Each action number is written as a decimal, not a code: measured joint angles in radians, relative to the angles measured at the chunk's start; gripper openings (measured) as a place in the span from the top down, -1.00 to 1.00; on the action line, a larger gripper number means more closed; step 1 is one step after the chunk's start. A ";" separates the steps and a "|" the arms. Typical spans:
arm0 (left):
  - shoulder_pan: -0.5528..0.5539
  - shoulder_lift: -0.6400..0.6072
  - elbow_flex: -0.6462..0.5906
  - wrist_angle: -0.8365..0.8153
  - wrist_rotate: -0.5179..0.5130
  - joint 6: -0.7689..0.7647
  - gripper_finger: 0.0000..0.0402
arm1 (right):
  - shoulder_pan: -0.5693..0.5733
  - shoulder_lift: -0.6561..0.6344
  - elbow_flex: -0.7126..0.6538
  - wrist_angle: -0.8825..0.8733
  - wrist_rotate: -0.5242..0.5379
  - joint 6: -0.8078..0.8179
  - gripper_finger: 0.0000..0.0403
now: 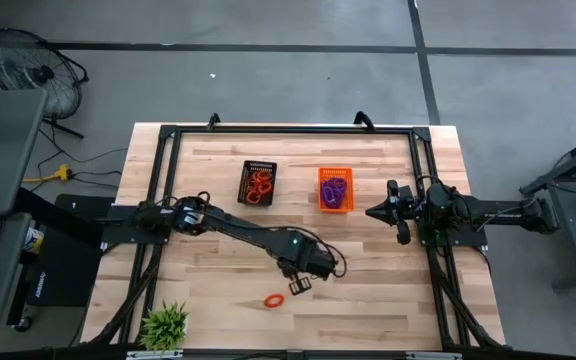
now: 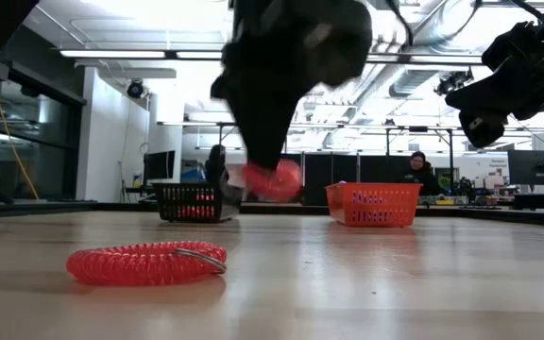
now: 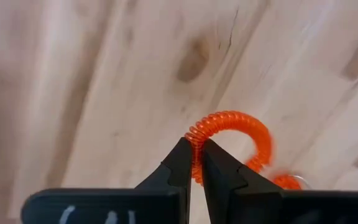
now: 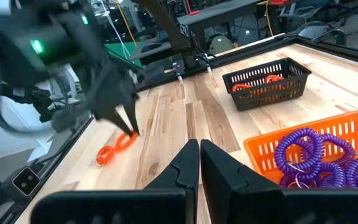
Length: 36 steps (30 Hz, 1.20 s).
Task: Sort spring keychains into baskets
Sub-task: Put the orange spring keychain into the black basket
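Note:
My left gripper (image 3: 194,148) is shut on an orange-red spring keychain (image 3: 238,124) and holds it above the table's near middle (image 1: 298,284). A second orange-red keychain (image 1: 274,299) lies flat on the wood just nearer the front edge (image 2: 146,262). At the far middle stand the two baskets. The black basket (image 1: 257,182) holds orange-red keychains, and the orange basket (image 1: 335,188) holds purple ones (image 4: 319,155). My right gripper (image 4: 199,155) waits shut at the table's right side (image 1: 378,212), pointing level toward the orange basket. My left gripper pinches one spot of the keychain's coil (image 3: 196,163) between its two fingers. The fingers come from above and point down, across the coil. The rest of the loop (image 2: 274,179) hangs below and beside the fingertips, lifted clear of the table.
A black metal frame (image 1: 288,130) runs round the work area along the far and side edges. A small green plant (image 1: 165,325) stands at the near left corner. Bare wood lies between my left gripper and the baskets. People show in the room behind (image 2: 417,170).

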 joint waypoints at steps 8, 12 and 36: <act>0.078 -0.003 0.141 -0.180 -0.080 0.003 0.91 | 0.000 0.001 0.000 0.000 0.000 0.000 0.94; 0.131 -0.004 0.192 -0.238 -0.105 0.042 0.91 | 0.000 0.001 0.000 0.000 0.000 0.000 0.94; 0.467 -0.107 0.084 -0.231 -0.111 0.119 0.91 | 0.000 0.001 0.000 0.000 0.000 0.000 0.94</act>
